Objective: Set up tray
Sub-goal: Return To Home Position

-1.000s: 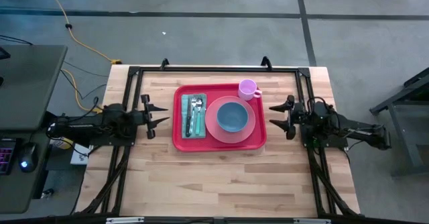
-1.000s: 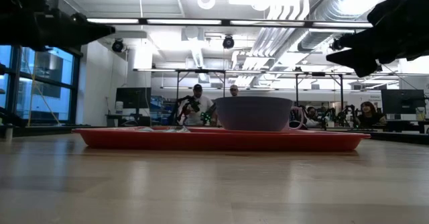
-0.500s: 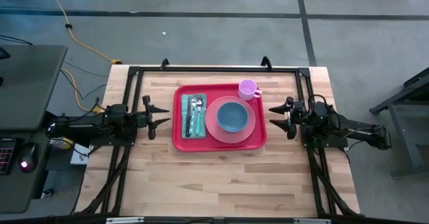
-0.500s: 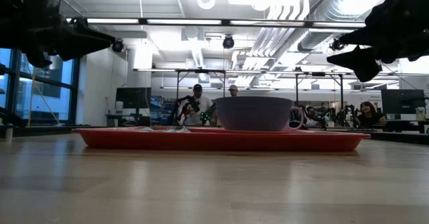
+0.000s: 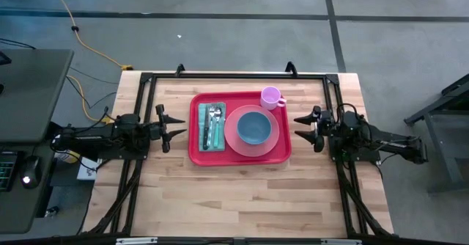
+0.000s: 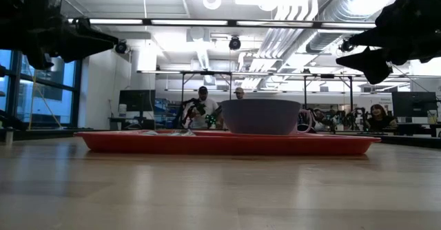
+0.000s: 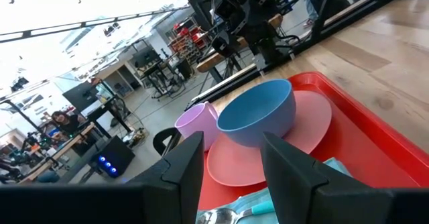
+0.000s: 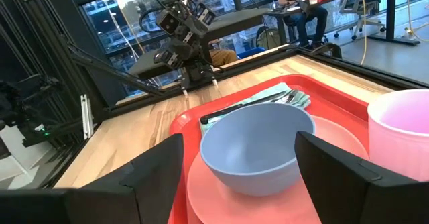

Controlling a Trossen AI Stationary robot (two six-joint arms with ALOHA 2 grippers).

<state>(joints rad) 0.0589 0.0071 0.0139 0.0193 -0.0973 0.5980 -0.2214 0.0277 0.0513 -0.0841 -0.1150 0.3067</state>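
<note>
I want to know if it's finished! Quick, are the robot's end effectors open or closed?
Left end effector: open, holding nothing.
Right end effector: open, holding nothing.

There is one red tray (image 5: 196,154), and on it one round pink plate (image 5: 231,139), one blue bowl (image 5: 253,126), one pink cup (image 5: 271,95) and one blue towel (image 5: 201,128). The cutlery (image 5: 212,120) on the towel lies side by side: one knife, one fork and one spoon. Two dark arms are there, with one left gripper (image 5: 183,125) and one right gripper (image 5: 296,126). In the room behind, three people (image 6: 202,92) show.
</note>
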